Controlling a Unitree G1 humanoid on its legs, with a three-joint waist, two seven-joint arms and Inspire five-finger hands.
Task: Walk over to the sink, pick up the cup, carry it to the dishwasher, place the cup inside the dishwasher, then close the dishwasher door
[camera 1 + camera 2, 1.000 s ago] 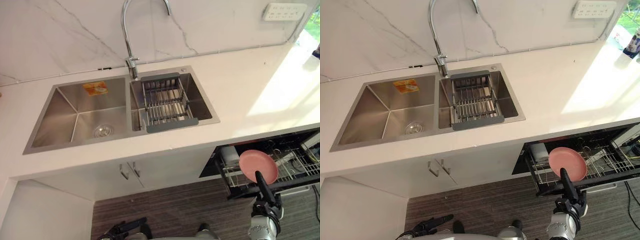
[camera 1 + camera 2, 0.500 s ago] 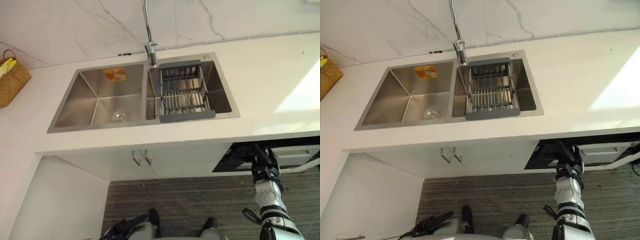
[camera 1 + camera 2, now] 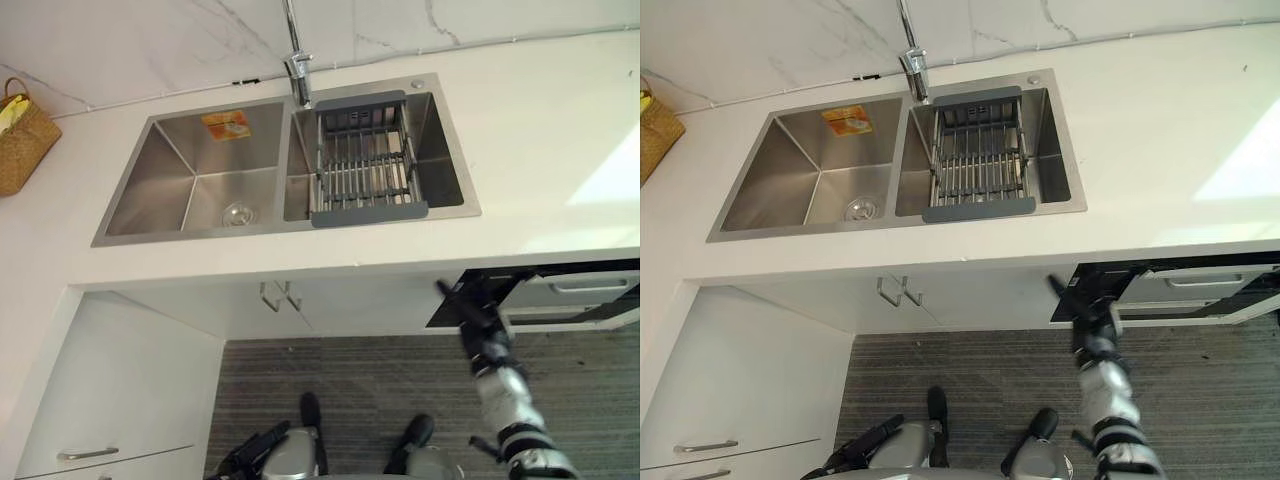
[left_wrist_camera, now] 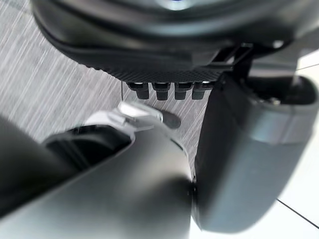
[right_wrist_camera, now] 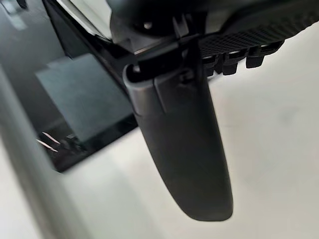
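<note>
Left hand [image 4: 164, 59]: hangs low at the bottom edge of the eye views, left of centre, above the striped floor [image 3: 350, 380]. Fingers are loosely extended and hold nothing.

Right hand [image 3: 468, 312]: raised at lower right. Fingers are straight and point toward the upper left. The palm is empty, with the thumb spread away from the fingers. The hand lies against the left end of the dishwasher [image 3: 530, 308].

Dishwasher: a dark opening under the counter edge at right. Its long axis runs left to right and meets the right frame edge. A pale panel with a bar handle [image 3: 582, 286] lies within it. Whether the door is fully shut cannot be told.

Cup: its location cannot be told.

Cabinet: two door handles [image 3: 280, 296] sit below the sink.

Countertop [image 3: 540, 150]: white, spanning the frame.

Sink [image 3: 140, 195]: steel, two basins, long axis left to right in the upper half. The left basin has a drain [image 3: 237, 212]. The right basin carries a grey rack [image 3: 365, 170], with its bars running near to far.

Faucet [image 3: 298, 65]: rises at top centre, between the basins.

Wicker basket [image 3: 22, 140]: upper left, on the counter.
</note>
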